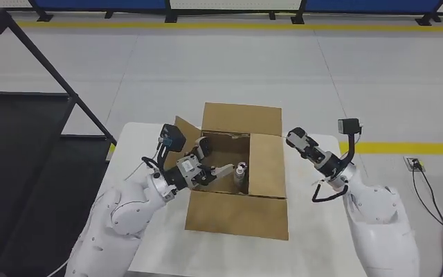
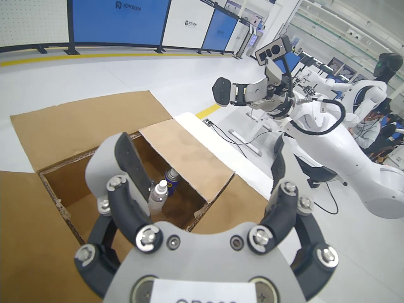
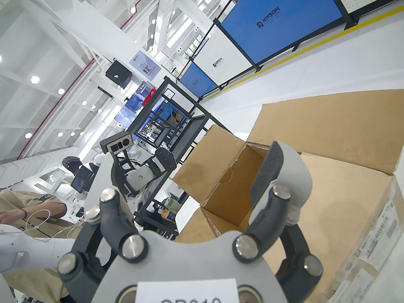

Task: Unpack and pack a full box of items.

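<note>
Top view: the cardboard box (image 1: 237, 216) stands on the white tabletop (image 1: 309, 223) with its right-hand flap folded inward, its other flaps folded outward and only the left part of its top open. My left tool (image 1: 216, 159) hangs over the open mouth on the left side, its fingers spread wide and holding nothing. My right tool (image 1: 297, 137) sits just outside the box, beside the right-hand flap near the far corner. Its fingers are also apart and empty.

Left wrist view: between the spread fingers of my left tool (image 2: 202, 159) I see down into the box (image 2: 63, 121). Two items stand upright by the inner edge of the right-hand flap, touching or nearly so: a clear spray bottle (image 2: 157, 195) with a white nozzle and, just behind it, a blue can (image 2: 173, 181). One dark finger pad (image 2: 127, 156) lies in front of the spray bottle, apart from it. Farther off, my right tool (image 2: 224, 91) is held above the tabletop's far edge.

Right wrist view: my right tool (image 3: 192, 175) frames the box (image 3: 331, 190) from the side. One flap stands up, and the inside near that corner shows bare cardboard.
</note>
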{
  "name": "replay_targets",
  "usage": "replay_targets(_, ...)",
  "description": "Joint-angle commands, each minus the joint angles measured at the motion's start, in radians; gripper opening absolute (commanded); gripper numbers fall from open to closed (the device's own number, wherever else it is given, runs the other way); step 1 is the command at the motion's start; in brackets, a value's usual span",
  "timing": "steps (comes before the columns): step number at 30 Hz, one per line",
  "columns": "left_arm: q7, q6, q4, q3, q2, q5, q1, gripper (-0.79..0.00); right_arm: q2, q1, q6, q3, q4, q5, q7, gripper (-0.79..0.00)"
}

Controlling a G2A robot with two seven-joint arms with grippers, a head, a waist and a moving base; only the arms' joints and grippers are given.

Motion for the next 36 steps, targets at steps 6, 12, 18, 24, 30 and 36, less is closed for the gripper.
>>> replay_targets(6,0.024,0.009,0.021,0.001,-0.003,-0.090,0.023,0.000,0.002,-0.006,0.011,0.002,0.002,0.021,-0.015,0.000)
replay_targets(12,-0.130,0.082,0.127,0.124,-0.026,-0.257,-0.072,0.000,0.022,0.011,-0.007,0.076,0.036,0.052,0.027,0.000)
replay_targets(18,-0.290,0.190,0.320,0.272,-0.066,-0.369,-0.227,0.000,0.045,-0.017,-0.012,0.145,0.036,0.050,0.073,0.000)
replay_targets(24,-0.426,0.262,0.463,0.369,-0.099,-0.444,-0.318,0.000,0.060,-0.031,-0.015,0.178,0.047,0.070,0.078,0.000)
replay_targets(30,-0.419,0.228,0.556,0.422,-0.133,-0.508,-0.371,0.000,0.073,-0.031,-0.025,0.199,0.068,0.095,0.069,0.000)
replay_targets(36,-0.401,0.208,0.631,0.471,-0.165,-0.540,-0.407,0.000,0.085,-0.036,-0.038,0.217,0.090,0.118,0.064,0.000)
